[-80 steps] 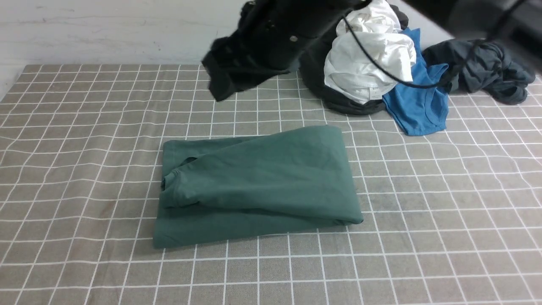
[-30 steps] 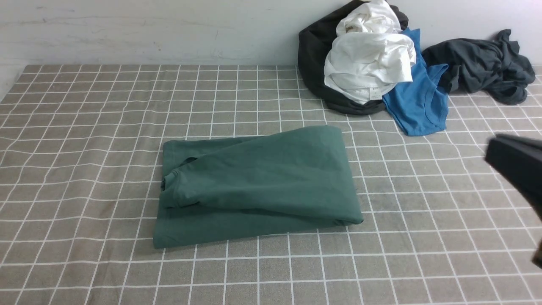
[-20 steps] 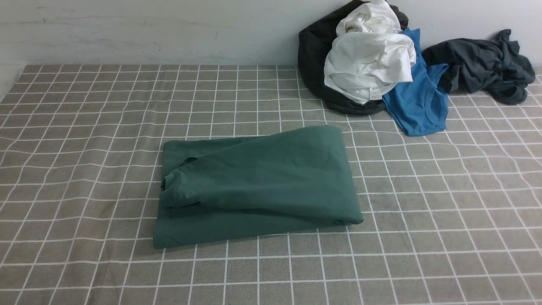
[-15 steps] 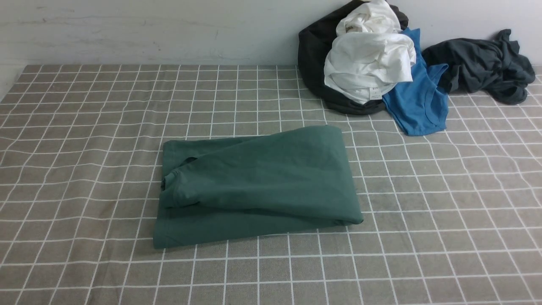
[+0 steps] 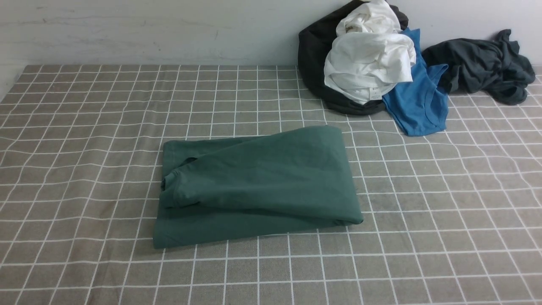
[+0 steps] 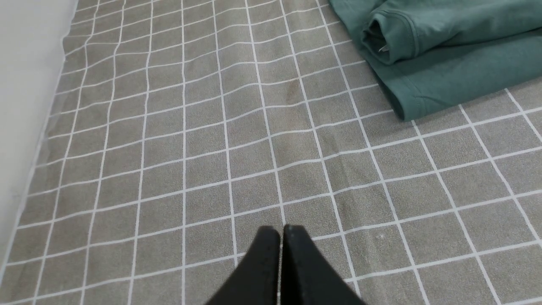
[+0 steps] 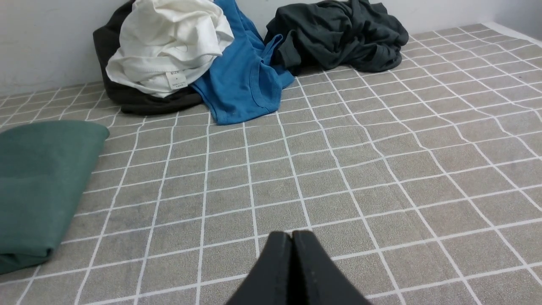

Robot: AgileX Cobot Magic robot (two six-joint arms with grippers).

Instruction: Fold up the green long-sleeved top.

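Observation:
The green long-sleeved top (image 5: 254, 184) lies folded into a compact rectangle in the middle of the checked tablecloth, with a ribbed cuff showing at its left end. It also shows in the left wrist view (image 6: 444, 51) and in the right wrist view (image 7: 38, 186). Neither arm shows in the front view. My left gripper (image 6: 281, 231) is shut and empty above bare cloth, well apart from the top. My right gripper (image 7: 292, 235) is shut and empty above bare cloth, to the right of the top.
A pile at the back right holds a black garment (image 5: 313, 55), a white garment (image 5: 368, 63) and a bright blue shirt (image 5: 417, 103). A dark charcoal-grey garment (image 5: 482, 67) lies beside it against the wall. The table's left edge (image 6: 29, 178) shows in the left wrist view.
A black arm that crossed the top of the front view 2.7 s ago, and showed at the right edge 1.0 s ago, has left that view. The green top has not moved.

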